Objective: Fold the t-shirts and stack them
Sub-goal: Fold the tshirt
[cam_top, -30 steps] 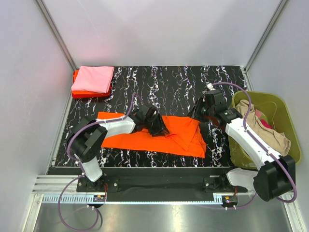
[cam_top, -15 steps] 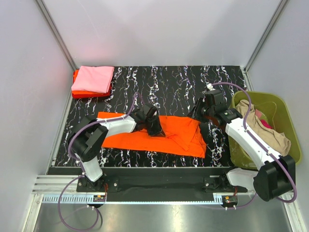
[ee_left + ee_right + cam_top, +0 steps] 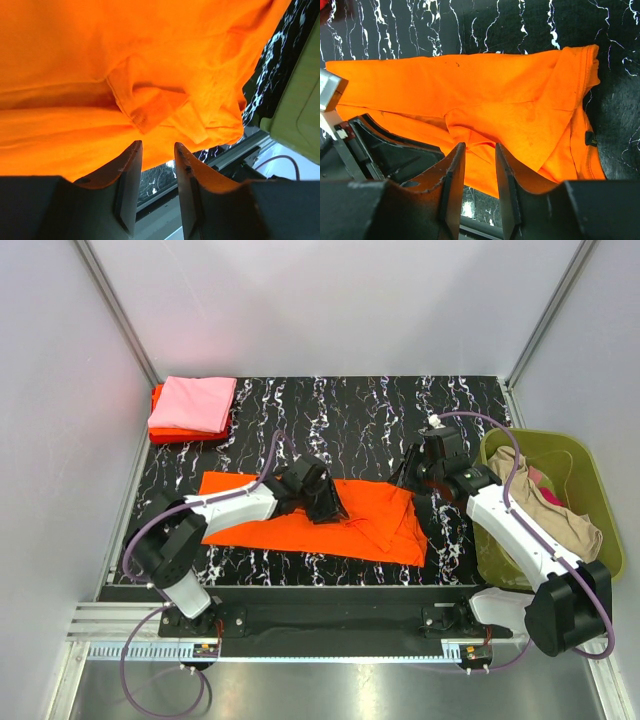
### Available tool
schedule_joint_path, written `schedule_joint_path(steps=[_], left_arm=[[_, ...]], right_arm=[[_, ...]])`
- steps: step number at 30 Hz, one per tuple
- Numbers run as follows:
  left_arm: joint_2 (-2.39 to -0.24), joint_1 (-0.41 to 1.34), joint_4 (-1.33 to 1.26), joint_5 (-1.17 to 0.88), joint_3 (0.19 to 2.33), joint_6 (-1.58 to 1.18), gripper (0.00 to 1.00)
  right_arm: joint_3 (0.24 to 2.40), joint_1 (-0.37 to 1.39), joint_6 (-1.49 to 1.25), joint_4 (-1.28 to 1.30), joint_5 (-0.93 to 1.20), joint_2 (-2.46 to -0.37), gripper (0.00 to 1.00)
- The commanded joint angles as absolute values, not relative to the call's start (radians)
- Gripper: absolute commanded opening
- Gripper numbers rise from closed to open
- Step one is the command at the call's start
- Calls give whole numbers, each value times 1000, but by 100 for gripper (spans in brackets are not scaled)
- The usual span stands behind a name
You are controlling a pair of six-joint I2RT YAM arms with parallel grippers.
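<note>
The bright orange t-shirt (image 3: 375, 522) is spread lengthwise across the near half of the bench (image 3: 380, 415). Its right end is bunched into loose folds, and a sleeve is doubled over near the middle, as shown in the left wrist view (image 3: 150, 107). The left gripper (image 3: 325, 502) is placed over the middle of this shirt. In its wrist view the gripper (image 3: 157, 147) is seen slightly spread, with a narrow gap between the fingers (image 3: 127, 170) and no cloth caught there. The right gripper (image 3: 415, 478) is held above the shirt's far right corner. In the right wrist view (image 3: 480, 147) it is likewise seen parted by a narrow gap, with nothing pinched and the orange cloth (image 3: 485, 90) lying flat below.

At the far left corner of the bench, well apart from the orange shirt, a folded light pink t-shirt (image 3: 193, 403) is stacked on a folded red-orange t-shirt (image 3: 160, 431). Just beside the bench's right edge an olive-green plastic basket (image 3: 540, 436) is set. A crumpled beige t-shirt (image 3: 555, 510) is draped in it, and a bit of magenta t-shirt (image 3: 541, 480) is visible beneath.
</note>
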State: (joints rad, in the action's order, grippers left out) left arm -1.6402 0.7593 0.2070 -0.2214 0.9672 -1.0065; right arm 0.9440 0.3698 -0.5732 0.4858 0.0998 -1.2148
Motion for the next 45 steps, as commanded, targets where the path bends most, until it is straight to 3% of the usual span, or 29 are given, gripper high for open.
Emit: schedule_joint_path(steps=[1,17,28,45], left_arm=[[-1667,773,169,-192,983,-1011,37],[-1740,798,213,-152,1071,-888,38],[-1767,798,262,-153,1103,-847,32],[-1782,831,316,-109,1147,-761,35]], right_arm=[[937,362,-561,472,123,-1190,38],[927,364,-555,465,121,-1186,38],[922,362,-555,462,123,-1190,38],[916,362,-560,449,132,-1201,38]])
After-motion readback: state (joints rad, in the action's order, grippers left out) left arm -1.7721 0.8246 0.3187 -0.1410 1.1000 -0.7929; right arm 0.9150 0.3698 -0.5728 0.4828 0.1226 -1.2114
